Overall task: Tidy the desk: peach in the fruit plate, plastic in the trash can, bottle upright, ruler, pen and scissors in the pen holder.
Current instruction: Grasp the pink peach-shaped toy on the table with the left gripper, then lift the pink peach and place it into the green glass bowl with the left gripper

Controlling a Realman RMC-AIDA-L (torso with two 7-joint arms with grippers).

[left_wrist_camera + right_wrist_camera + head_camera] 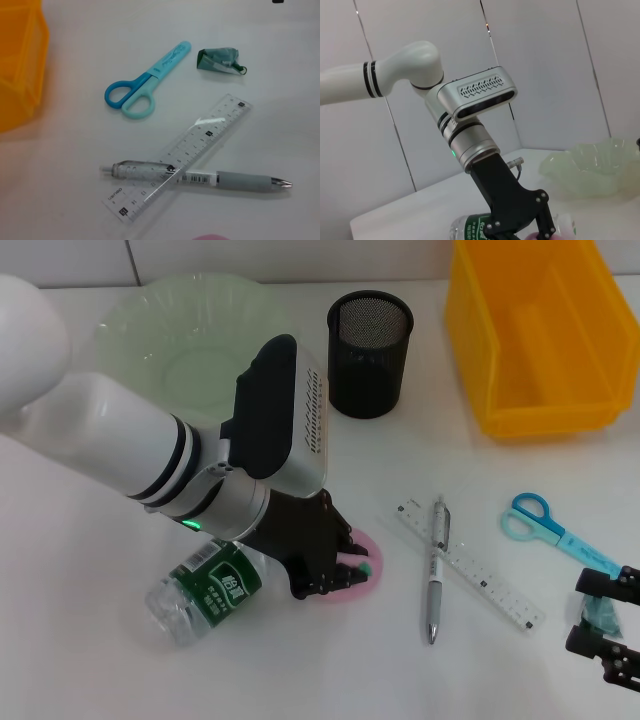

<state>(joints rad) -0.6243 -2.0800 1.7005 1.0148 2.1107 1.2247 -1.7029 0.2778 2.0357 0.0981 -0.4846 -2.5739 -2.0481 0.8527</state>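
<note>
My left gripper [345,562] is down at the table with its fingers on either side of the pink peach [358,578], closing on it; the peach rests on the table. The clear bottle [205,590] with a green label lies on its side just beside it. The right wrist view shows the same gripper [530,227] and bottle [470,229]. The ruler [470,565] and pen [437,570] lie crossed, and the blue scissors [550,528] lie to their right. My right gripper [603,618] hangs open above the crumpled green plastic [218,60].
The pale green fruit plate [190,335] stands at the back left, the black mesh pen holder [370,340] at the back centre, and the yellow bin [540,335] at the back right. The left forearm covers the table's middle left.
</note>
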